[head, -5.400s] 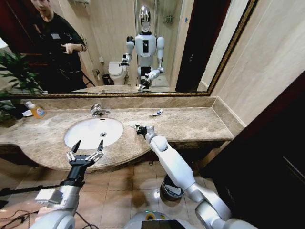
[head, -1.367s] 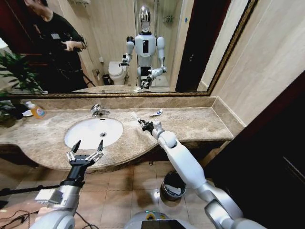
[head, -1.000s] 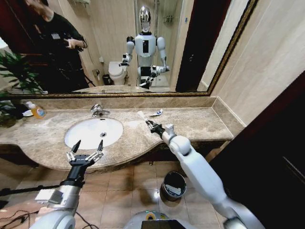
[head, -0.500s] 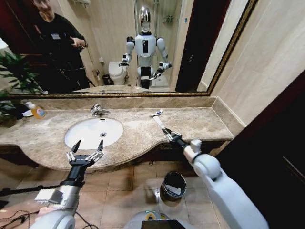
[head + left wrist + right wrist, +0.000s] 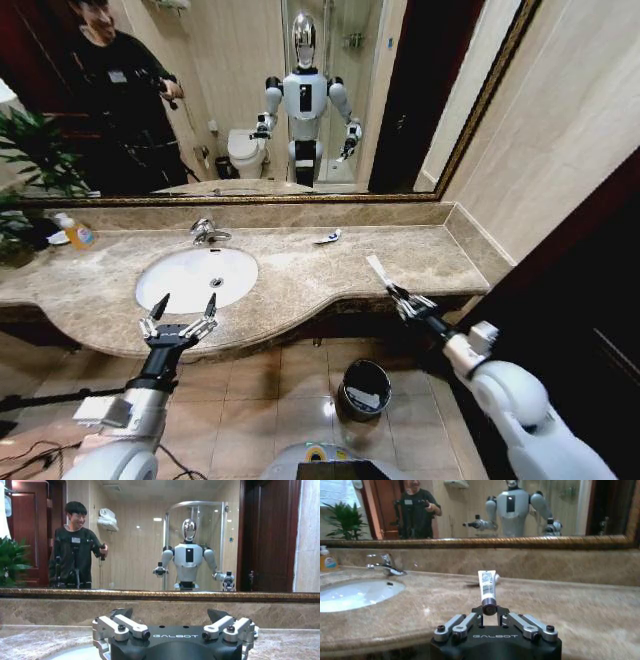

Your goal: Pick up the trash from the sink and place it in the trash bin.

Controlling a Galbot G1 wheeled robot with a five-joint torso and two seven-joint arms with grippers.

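Right claw (image 5: 404, 297) clenched on white tube (image 5: 377, 269) past the bench (image 5: 420, 255) edge, up and right of trash bin (image 5: 364, 387). Left claw (image 5: 178, 322) released, before the sink (image 5: 195, 277).

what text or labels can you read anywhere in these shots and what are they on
"GALBOT": on the left pincer body.
"GALBOT": on the right pincer body, which grips a white tube.
White tube's print: too blurred to read.
Orange-labelled bottle: label too small to read.
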